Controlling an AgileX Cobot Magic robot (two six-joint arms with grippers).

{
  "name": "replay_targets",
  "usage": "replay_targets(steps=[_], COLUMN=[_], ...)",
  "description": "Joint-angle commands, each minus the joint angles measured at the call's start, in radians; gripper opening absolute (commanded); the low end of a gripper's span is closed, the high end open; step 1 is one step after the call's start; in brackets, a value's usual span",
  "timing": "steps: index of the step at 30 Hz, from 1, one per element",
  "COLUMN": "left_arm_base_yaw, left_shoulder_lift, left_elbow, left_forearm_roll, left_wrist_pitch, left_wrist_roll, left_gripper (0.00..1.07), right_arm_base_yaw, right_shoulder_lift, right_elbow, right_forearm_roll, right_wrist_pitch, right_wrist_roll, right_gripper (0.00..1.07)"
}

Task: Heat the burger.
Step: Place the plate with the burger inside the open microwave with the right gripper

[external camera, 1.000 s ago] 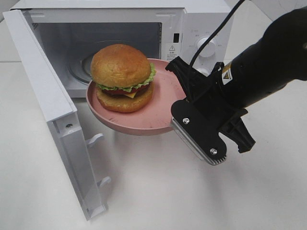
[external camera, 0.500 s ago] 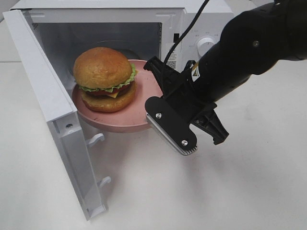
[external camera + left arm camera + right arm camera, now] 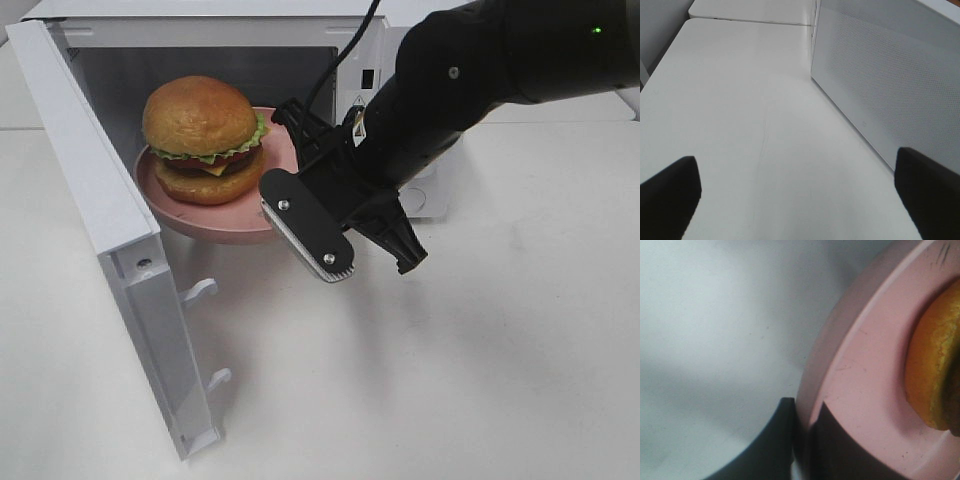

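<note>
1. White table bears a microwave with its door swung wide; both stand as before
2. Right gripper has pushed nearer the cavity than half a second ago, jaws clamped on the rim of the pink plate; left gripper hangs over the table, jaws spread, holding nothing
3. Plate has travelled with it; now partly inside the opening
4. Burger sits upright on the plate, just beyond the right jaws, clear of them
</note>
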Motion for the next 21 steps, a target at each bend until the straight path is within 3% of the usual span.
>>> replay_targets(steps=[1,21], left_arm_base_yaw=[-0.003,-0.003], left_shoulder_lift=[-0.021,-0.021], left_elbow=[0.001,0.001], left_forearm_roll=[-0.001,-0.001], left_wrist_pitch=[-0.01,-0.01], left_wrist_roll=[-0.001,-0.001], left_gripper=[1.01,1.01], right_arm_base_yaw=[0.002,0.002], right_shoulder_lift=[0.029,0.222], right_elbow=[-0.071,-0.347], right_forearm_roll=[-0.008,-0.092], right_wrist_pitch=[-0.034,0.104], right_wrist_roll=[0.016,0.127], right_gripper=[0.0,0.01])
